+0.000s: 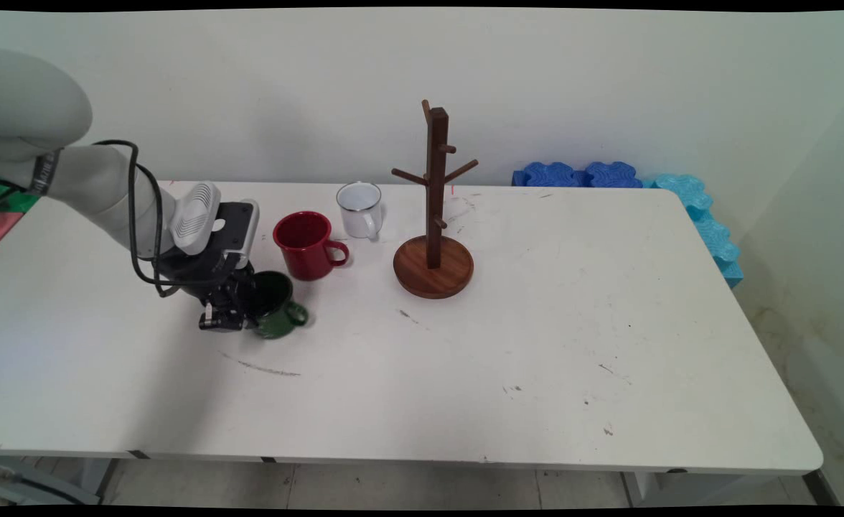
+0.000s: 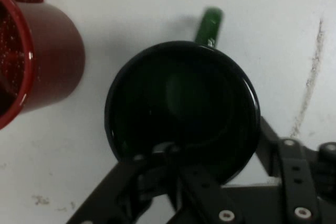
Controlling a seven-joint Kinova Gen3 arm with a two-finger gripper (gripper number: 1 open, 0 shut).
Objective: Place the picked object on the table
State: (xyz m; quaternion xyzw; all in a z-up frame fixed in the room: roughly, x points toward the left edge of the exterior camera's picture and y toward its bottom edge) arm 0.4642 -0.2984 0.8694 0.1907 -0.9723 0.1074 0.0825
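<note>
Your tool (image 1: 239, 310) straddles the green mug's (image 1: 276, 305) near-left rim, one finger inside. It stands on the worktop (image 1: 465, 359), just near of the red mug (image 1: 306, 244). Stiff, light, probably slippery enamel.

A plain pale wall (image 1: 264, 86) stood at twelve o'clock behind the scuffed white rectangular table (image 1: 508, 359); blue foam blocks (image 1: 709, 222) lay at two o'clock.

Your arm (image 1: 99, 194) reaches in from the left, wrist bent down, gripper (image 1: 230, 316) low with jaws open around a rim.
</note>
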